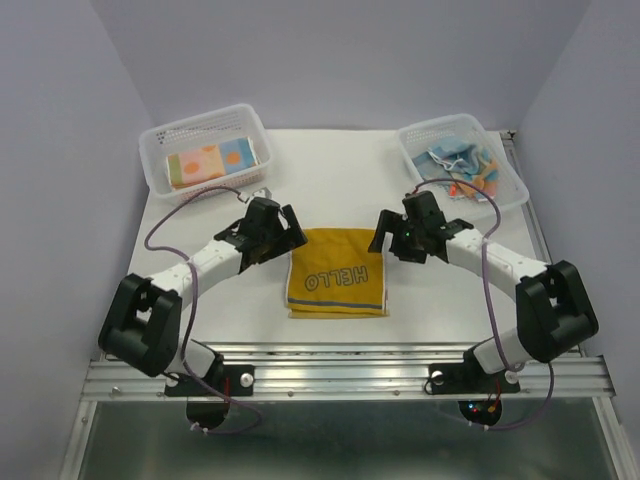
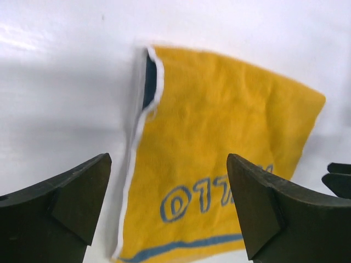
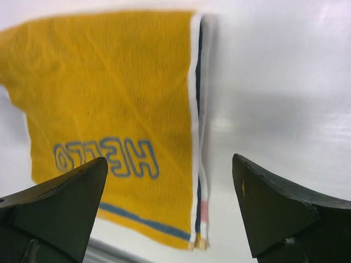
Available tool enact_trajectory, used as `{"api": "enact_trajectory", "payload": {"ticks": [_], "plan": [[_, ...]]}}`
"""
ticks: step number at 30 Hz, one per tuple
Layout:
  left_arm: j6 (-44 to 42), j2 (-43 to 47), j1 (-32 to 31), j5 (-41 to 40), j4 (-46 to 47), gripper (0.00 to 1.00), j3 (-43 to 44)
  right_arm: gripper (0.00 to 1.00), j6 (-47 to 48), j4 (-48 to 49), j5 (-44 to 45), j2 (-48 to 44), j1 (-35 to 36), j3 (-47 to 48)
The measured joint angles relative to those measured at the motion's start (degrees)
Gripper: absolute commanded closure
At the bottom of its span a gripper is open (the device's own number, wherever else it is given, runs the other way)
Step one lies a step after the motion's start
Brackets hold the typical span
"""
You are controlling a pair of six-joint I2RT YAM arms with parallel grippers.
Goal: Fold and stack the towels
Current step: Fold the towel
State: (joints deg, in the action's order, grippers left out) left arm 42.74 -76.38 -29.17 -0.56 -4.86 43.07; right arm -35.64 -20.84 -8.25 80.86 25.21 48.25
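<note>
A mustard yellow towel (image 1: 336, 272) with blue "HELLO" lettering lies folded flat at the table's near middle. It also shows in the left wrist view (image 2: 219, 153) and the right wrist view (image 3: 115, 109). My left gripper (image 1: 290, 228) is open and empty above the towel's far left corner. My right gripper (image 1: 385, 232) is open and empty above its far right corner. Folded towels (image 1: 207, 160), light blue and orange-dotted, lie in the left basket (image 1: 160, 135). Crumpled towels (image 1: 462, 165) lie in the right basket (image 1: 420, 135).
The white table (image 1: 340, 180) ends in a metal rail (image 1: 340, 375) at the near edge. Purple walls close in the sides and back. Cables loop off both arms.
</note>
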Motion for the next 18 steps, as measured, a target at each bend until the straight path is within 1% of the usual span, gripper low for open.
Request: {"api": "enact_trajectory", "payload": {"ticks": [2, 3, 5, 6, 8, 9, 11, 12, 14, 15, 17, 18], "plan": [[-1.4, -4.8, 1.8, 0.0, 0.3, 0.08, 3.6, 0.03, 0.8, 0.2, 3.2, 3.7, 0.0, 3.8], [-2.2, -7.7, 2.7, 0.0, 1.2, 0.13, 5.5, 0.12, 1.4, 0.0, 5.2, 5.8, 0.0, 6.1], [-3.8, -12.1, 4.1, 0.1, 1.4, 0.19, 8.2, 0.21, 2.6, 0.2, 8.2, 9.5, 0.0, 9.1], [-4.5, -13.6, 4.5, 0.1, 1.2, 0.21, 9.3, 0.29, 3.3, 0.1, 9.2, 11.0, 0.0, 10.2], [-5.5, -17.0, 5.2, 0.7, 1.2, 0.28, 11.6, 0.34, 4.6, 0.0, 11.0, 14.0, 0.0, 12.4], [-6.1, -19.0, 5.3, 1.1, 1.3, 0.36, 13.1, 0.4, 5.0, 0.1, 11.8, 15.3, 0.0, 13.1], [-6.9, -21.2, 5.4, 1.8, 1.2, 0.43, 14.8, 0.45, 6.1, -0.1, 13.2, 17.7, 0.0, 14.8], [-7.5, -22.8, 5.4, 2.2, 1.3, 0.47, 16.0, 0.51, 6.4, -0.1, 13.8, 18.8, 0.0, 15.4], [-8.1, -24.5, 5.4, 2.6, 1.4, 0.51, 17.2, 0.52, 7.1, -0.2, 15.2, 21.1, 0.0, 17.1], [-8.5, -25.5, 5.5, 2.8, 1.5, 0.54, 17.7, 0.55, 7.2, -0.2, 15.8, 22.0, -0.1, 17.7], [-8.8, -26.5, 5.6, 3.0, 1.6, 0.57, 18.0, 0.56, 7.6, -0.2, 16.6, 23.4, -0.2, 18.4], [-8.9, -27.0, 5.7, 3.1, 1.7, 0.6, 18.1, 0.58, 7.7, -0.2, 17.0, 23.9, -0.2, 18.6]]}}
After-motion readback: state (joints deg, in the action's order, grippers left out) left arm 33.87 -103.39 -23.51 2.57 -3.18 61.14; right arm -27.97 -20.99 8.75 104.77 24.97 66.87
